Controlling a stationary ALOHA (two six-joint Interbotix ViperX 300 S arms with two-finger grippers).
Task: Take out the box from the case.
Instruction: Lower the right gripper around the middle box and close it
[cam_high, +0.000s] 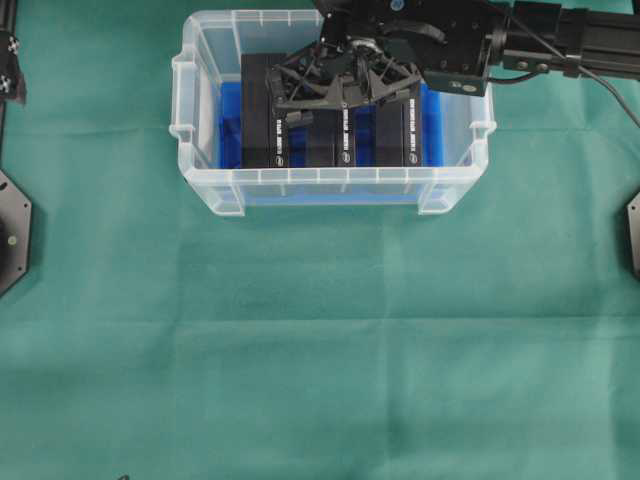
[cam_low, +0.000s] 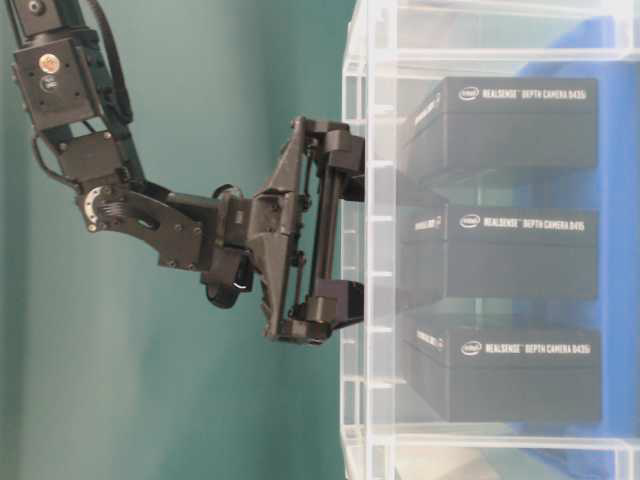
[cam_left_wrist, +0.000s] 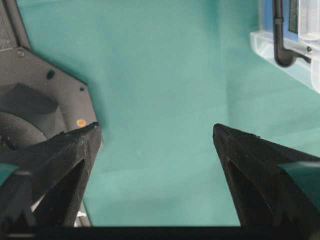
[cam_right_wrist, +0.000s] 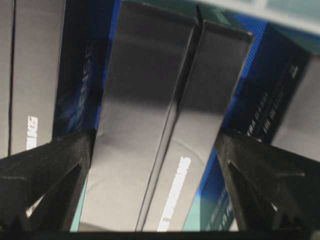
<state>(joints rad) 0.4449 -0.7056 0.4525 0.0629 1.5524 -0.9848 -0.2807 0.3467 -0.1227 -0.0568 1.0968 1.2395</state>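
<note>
I am at the approach step: my right gripper (cam_high: 335, 85) hangs over the case (cam_high: 200, 150), which sits in the upper middle of the overhead view on the green cloth (cam_high: 320, 340), and no box has left it yet. The jaws are spread wide and grasp nothing. In the right wrist view the two fingers (cam_right_wrist: 45, 175) stand at the lower left and lower right of the frame with the middle box (cam_right_wrist: 165, 125) running between them, its narrow top face toward the camera; I cannot tell from this view whether either pad touches the cardboard, but there looks to be a sliver of room on each side. I judge the next move calls for sinking straight down so the pads pass into the narrow gaps beside that box, then closing on its broad sides and lifting it clear of the rim without dragging a neighbour along. By my count there are three black boxes, standing on edge side by side on the blue lining (cam_high: 228, 125); the table-level view shows all three through the clear wall. There is one case and two arms. My left gripper (cam_left_wrist: 155, 140) is parked away from the work, released and empty, with only green cloth between its tips and a corner of the case at the upper right of its view.
</note>
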